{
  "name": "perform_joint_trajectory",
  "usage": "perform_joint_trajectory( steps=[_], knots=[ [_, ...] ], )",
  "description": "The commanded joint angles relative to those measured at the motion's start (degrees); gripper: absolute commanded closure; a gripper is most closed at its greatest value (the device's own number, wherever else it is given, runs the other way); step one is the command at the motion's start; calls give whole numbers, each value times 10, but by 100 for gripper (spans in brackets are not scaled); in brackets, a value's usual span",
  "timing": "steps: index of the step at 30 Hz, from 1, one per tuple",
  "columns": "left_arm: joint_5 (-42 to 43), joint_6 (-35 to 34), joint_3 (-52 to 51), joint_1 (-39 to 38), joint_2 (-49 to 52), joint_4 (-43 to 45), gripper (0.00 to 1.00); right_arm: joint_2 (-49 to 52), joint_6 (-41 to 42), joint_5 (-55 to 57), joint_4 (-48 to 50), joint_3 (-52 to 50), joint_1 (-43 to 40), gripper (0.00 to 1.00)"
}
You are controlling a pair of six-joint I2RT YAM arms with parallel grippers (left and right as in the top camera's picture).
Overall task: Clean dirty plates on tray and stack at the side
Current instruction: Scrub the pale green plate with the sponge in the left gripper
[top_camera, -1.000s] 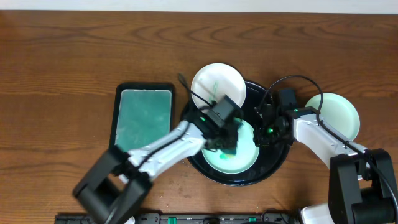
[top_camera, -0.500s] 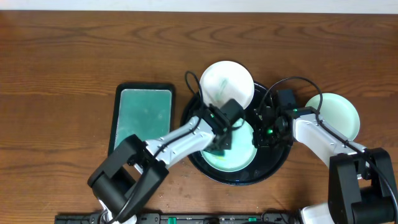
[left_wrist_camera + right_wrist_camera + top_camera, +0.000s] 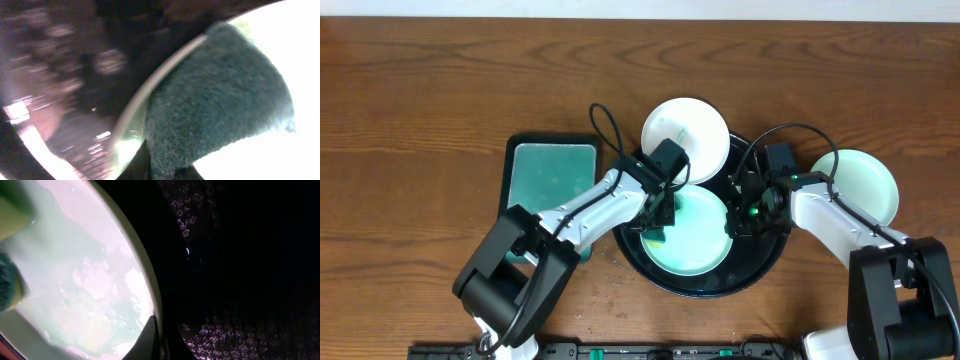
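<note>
A pale mint-green plate (image 3: 695,235) lies in the round black tray (image 3: 765,255). My left gripper (image 3: 662,212) is shut on a green sponge (image 3: 655,234) and presses it on the plate's left rim. In the left wrist view the dark scouring pad (image 3: 215,100) covers the rim (image 3: 132,115). My right gripper (image 3: 733,218) is shut on the plate's right rim, and its finger (image 3: 157,340) shows on the smeared plate (image 3: 75,280). A white plate (image 3: 685,135) sits on the tray's far rim. A second mint-green plate (image 3: 860,185) lies on the table to the right.
A rectangular black-rimmed tray with a teal inside (image 3: 552,185) lies left of the round tray, close to my left arm. The table is brown wood (image 3: 420,100). Cables loop above both wrists.
My left gripper has dragged the sponge from the middle of the mint-green plate to its left rim. The right gripper has kept its hold and place.
</note>
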Motion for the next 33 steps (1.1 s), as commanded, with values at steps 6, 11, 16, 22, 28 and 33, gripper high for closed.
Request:
perform_joint_trajectory(
  steps=[6, 11, 16, 22, 28, 33],
  knots=[
    [165, 5, -19, -62, 40, 144, 92, 13, 0, 41, 1, -5, 1, 99],
    [165, 5, -19, -75, 40, 138, 92, 13, 0, 41, 2, -5, 1, 99],
    [143, 5, -19, -75, 40, 98, 93, 13, -1, 41, 1, -5, 1, 99],
    [4, -15, -19, -74, 40, -19, 93, 13, -1, 41, 1, -5, 1, 99],
    [-86, -21, -3, -57, 39, -93, 93, 13, -1, 41, 2, -5, 1, 99],
    [-170, -20, 38, -44, 37, -140, 93, 13, -1, 41, 2, -5, 1, 99]
  ],
)
